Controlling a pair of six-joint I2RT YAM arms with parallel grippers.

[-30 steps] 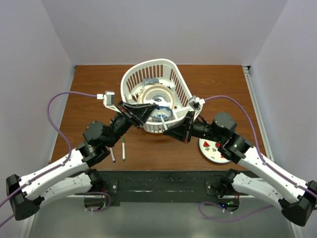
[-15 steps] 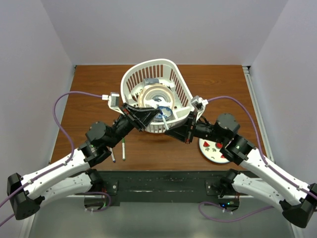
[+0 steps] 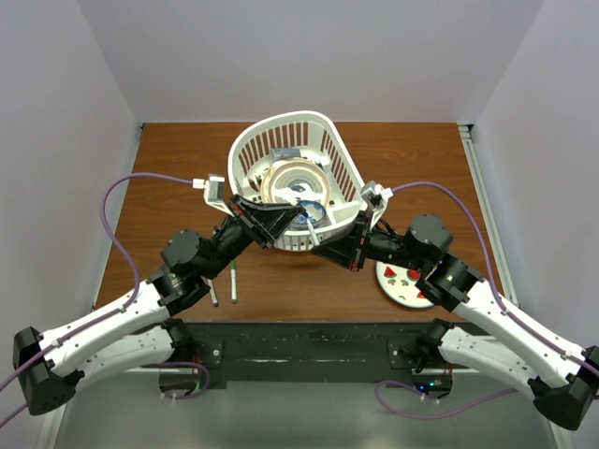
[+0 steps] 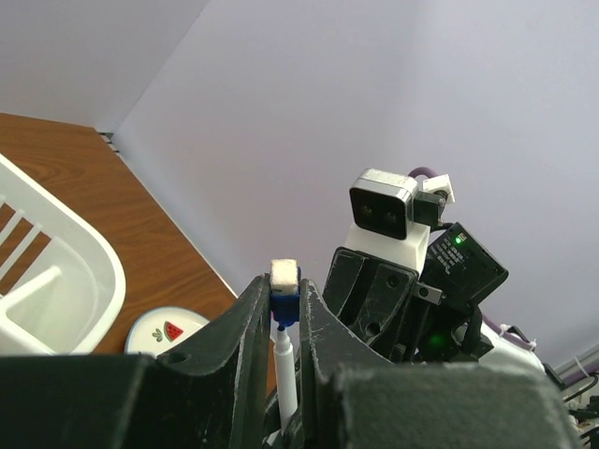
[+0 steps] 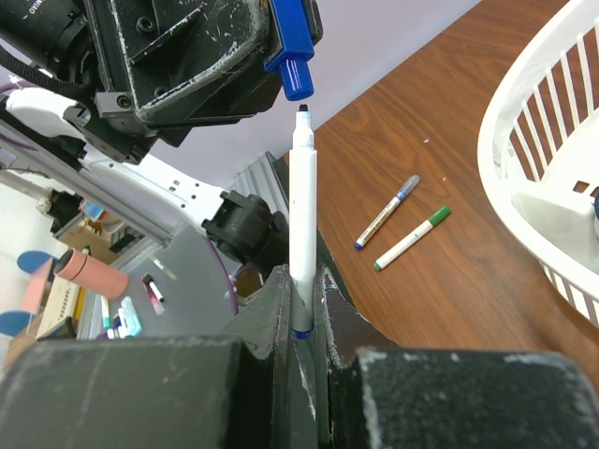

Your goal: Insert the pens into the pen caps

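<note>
The arms have drawn together: the small blue plastic cap (image 5: pixel 292 45) clamped in the left pincer (image 4: pixel 284 297) nearly touches the slim white marker pen (image 5: pixel 302 206) held by the right pincer (image 5: pixel 301 281), ready for insertion.

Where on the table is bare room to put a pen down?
Bare wood lies at the far left corner of the brown wooden table, beside the white slatted plastic basket, and at the far right. Crowded: the near edge, with two white marker pens and the round white plate.
</note>
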